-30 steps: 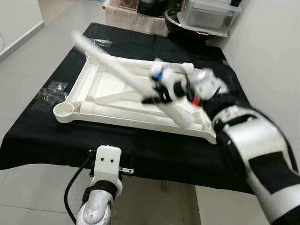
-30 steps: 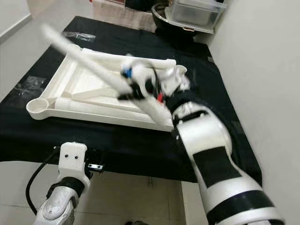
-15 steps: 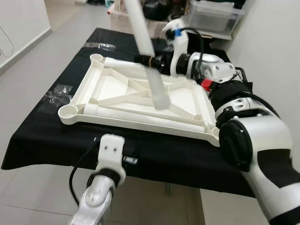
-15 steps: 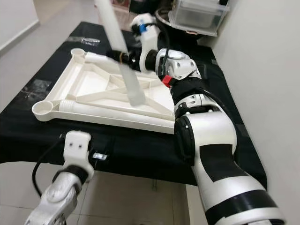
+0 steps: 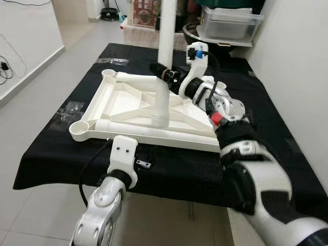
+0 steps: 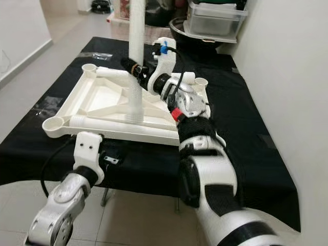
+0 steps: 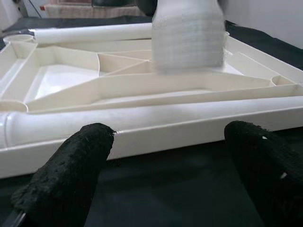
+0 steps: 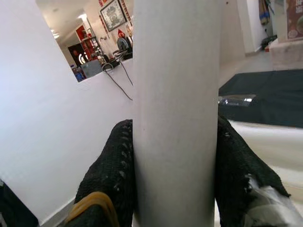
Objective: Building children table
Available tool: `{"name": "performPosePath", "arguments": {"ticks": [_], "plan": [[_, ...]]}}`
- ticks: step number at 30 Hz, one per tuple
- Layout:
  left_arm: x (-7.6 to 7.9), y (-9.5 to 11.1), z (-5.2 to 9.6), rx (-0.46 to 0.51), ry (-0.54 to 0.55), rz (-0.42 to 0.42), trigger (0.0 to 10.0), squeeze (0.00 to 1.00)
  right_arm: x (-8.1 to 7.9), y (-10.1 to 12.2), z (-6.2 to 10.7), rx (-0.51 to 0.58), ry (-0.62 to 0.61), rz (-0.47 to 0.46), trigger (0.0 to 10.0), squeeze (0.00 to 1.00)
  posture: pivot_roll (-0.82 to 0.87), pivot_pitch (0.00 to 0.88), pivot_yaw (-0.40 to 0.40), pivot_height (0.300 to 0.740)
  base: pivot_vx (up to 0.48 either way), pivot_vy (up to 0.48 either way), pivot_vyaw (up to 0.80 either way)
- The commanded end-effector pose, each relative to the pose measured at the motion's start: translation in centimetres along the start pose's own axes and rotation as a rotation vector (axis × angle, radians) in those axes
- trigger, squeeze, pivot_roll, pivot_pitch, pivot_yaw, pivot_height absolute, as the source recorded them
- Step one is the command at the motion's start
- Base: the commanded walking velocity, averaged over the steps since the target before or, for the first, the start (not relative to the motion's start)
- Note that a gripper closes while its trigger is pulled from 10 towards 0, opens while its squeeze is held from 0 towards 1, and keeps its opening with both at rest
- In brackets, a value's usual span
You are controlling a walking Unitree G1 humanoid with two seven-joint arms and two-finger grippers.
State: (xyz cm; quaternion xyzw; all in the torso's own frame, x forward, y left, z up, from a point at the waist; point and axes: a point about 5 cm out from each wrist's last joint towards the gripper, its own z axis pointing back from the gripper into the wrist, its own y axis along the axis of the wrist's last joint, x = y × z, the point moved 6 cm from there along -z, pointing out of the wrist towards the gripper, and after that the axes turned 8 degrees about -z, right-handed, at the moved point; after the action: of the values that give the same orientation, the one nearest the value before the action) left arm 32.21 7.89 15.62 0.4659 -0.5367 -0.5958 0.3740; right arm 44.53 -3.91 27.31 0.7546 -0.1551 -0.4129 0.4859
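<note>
Black cloth [image 5: 266,123], clear plastic bin [image 5: 228,23], small plastic bags [image 5: 69,110]

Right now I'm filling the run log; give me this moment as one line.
right gripper: shut on table leg, upright over tabletop | left gripper: open, near tabletop edge

Table frame [image 5: 133,105] lies upside-down on the cloth-covered bench [image 5: 61,154], nearer its left and front edges. Table leg [image 5: 165,61] stands upright over the frame's middle, held by right gripper [image 5: 163,73]. Left gripper [image 7: 170,156] sits at the front edge, before the frame. Storage bin [image 5: 228,20] behind the bench's far right corner.
</note>
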Motion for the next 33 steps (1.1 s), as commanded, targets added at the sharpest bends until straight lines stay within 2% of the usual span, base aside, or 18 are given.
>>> {"name": "performPosePath", "arguments": {"ticks": [1,9,12,19,20,29,33], "plan": [[0.1,-0.8,0.0,-0.023,-0.01,0.0,10.0,0.0,-0.4,0.7,0.2,0.034,0.01,-0.002,0.0,0.0,0.04,0.0,-0.088,0.74,0.0,0.0,0.0],[-0.1,-0.6,-0.6,-0.006,-0.012,-0.01,10.0,0.0,-1.6,-0.8,1.6,0.084,0.012,-0.069,0.0,0.0,0.05,0.0,-0.088,0.74,0.0,0.0,0.0],[-0.2,-0.6,-0.9,0.001,-0.009,0.005,10.0,0.0,-2.7,-1.6,2.4,0.094,0.022,-0.079,0.0,0.0,0.04,0.0,-0.085,0.74,0.0,0.0,0.0],[-0.4,-0.7,-1.1,-0.002,-0.002,0.018,10.0,0.0,-2.8,-1.9,3.0,0.133,-0.01,-0.09,0.0,0.0,0.04,0.0,-0.081,0.74,0.0,0.0,0.0],[-0.2,-0.7,-1.2,0.001,-0.012,0.001,10.0,0.0,-3.0,-2.1,3.1,0.136,-0.009,-0.091,0.0,0.0,0.04,0.0,-0.084,0.74,0.0,0.0,0.0],[-0.1,-0.7,-1.5,0.006,-0.009,0.019,10.0,0.0,-4.0,-3.3,3.6,0.107,0.015,-0.085,0.0,0.0,0.03,0.0,-0.078,0.74,0.0,0.0,0.0],[0.8,-0.5,-1.7,0.012,-0.053,0.012,10.0,0.0,-4.3,-3.6,3.9,0.105,0.009,-0.087,0.0,0.0,0.03,0.0,-0.079,0.74,0.0,0.0,0.0]]}}
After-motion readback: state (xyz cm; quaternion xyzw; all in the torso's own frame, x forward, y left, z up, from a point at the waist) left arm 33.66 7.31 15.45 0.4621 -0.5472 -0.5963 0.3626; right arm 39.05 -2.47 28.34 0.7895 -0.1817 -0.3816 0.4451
